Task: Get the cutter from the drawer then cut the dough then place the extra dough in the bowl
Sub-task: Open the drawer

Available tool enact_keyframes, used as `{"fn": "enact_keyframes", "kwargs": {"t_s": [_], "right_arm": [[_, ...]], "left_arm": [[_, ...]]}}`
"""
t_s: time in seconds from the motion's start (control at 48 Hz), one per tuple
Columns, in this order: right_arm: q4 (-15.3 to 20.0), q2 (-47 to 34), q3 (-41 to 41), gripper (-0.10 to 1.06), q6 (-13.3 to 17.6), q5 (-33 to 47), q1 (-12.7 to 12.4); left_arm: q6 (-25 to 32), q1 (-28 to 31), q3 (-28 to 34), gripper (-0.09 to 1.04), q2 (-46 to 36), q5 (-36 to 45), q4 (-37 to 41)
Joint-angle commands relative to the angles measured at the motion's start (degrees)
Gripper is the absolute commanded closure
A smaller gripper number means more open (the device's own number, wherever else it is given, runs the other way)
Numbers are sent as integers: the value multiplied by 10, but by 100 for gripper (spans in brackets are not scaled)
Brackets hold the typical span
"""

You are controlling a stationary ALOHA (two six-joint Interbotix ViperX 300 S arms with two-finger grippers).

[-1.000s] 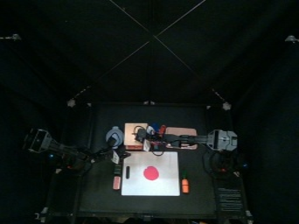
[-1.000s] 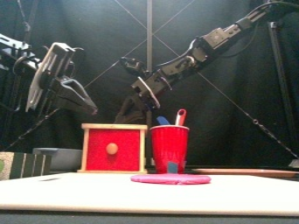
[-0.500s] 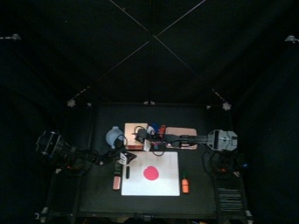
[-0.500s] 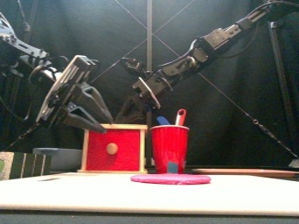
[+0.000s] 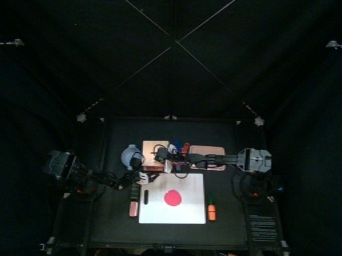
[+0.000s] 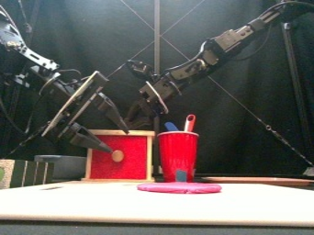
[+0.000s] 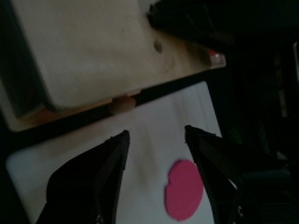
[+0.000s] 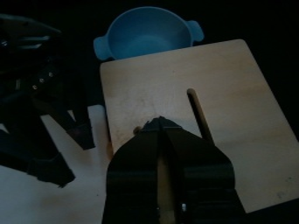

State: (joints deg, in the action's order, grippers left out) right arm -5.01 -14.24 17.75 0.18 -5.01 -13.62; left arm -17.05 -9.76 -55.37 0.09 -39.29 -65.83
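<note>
The pale wooden box (image 5: 163,152) stands behind the white cutting board (image 5: 194,186), its red drawer front (image 6: 119,156) closed. A flat red dough disc (image 5: 173,197) lies on the board. My left gripper (image 6: 98,128) hangs open just in front of and above the drawer front; in the left wrist view its spread jaws frame the box (image 7: 93,61), the board (image 7: 128,175) and the dough (image 7: 181,188). My right gripper (image 8: 163,150) is shut, its tip down on the box top (image 8: 222,96). The blue-grey bowl (image 8: 146,35) sits beside the box. No cutter is visible.
A red cup (image 6: 178,154) holding a blue knife (image 6: 171,127) and a red knife (image 6: 189,122) stands right of the box. Small pink and orange things lie on the table at the board's left (image 5: 132,208) and right (image 5: 210,212).
My left arm has swung in from the left and come down toward the drawer front, and its jaws have spread apart. The right arm has stayed on the box top.
</note>
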Motion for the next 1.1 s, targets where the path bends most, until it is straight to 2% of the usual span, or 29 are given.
{"fn": "enact_keyframes", "kwargs": {"t_s": [0.021, 0.833, 0.938, 1.104], "right_arm": [[0, 5, -5, 95, 1, -5, 1], [-1, -8, -14, 95, -1, -5, 3], [-1, -7, -14, 95, -1, -5, 3], [-1, -8, -14, 95, 0, -5, 3]], "left_arm": [[1, 7, 12, 14, 9, -6, -2], [7, 53, 31, 16, 54, -8, 2], [8, 53, 27, 20, 54, -8, 1], [6, 51, 18, 34, 54, -6, 0]]}}
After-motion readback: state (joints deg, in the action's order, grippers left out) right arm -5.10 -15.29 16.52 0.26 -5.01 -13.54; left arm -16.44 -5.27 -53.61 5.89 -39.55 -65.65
